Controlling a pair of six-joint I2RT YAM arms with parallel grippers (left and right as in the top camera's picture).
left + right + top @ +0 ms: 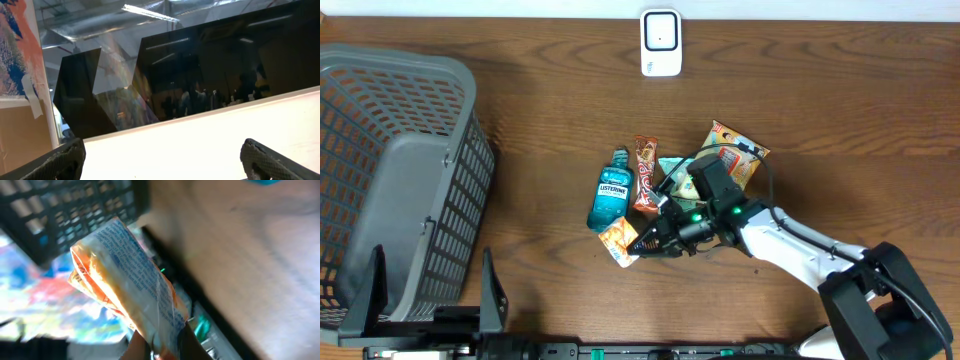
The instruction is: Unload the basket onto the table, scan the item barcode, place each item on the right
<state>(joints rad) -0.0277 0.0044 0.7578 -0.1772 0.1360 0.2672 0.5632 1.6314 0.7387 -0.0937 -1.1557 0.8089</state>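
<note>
Jaws of right gripper (642,243) are pinching 1 small orange-white crinkly plastic snack packet (619,241), just below the blue mouthwash bottle (611,201); left gripper (162,159) jaws are standing spread wide, holding nothing.

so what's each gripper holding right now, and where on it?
The right gripper is shut on the orange snack packet, pinching one end edge. The left gripper is open and holds nothing.

An orange-and-white snack packet (619,240) is sitting pinched at one end, its other end sticking out toward the basket side, just below the mouthwash bottle. Its crinkled wrapper (131,280) is showing fine blue print, tilted.
</note>
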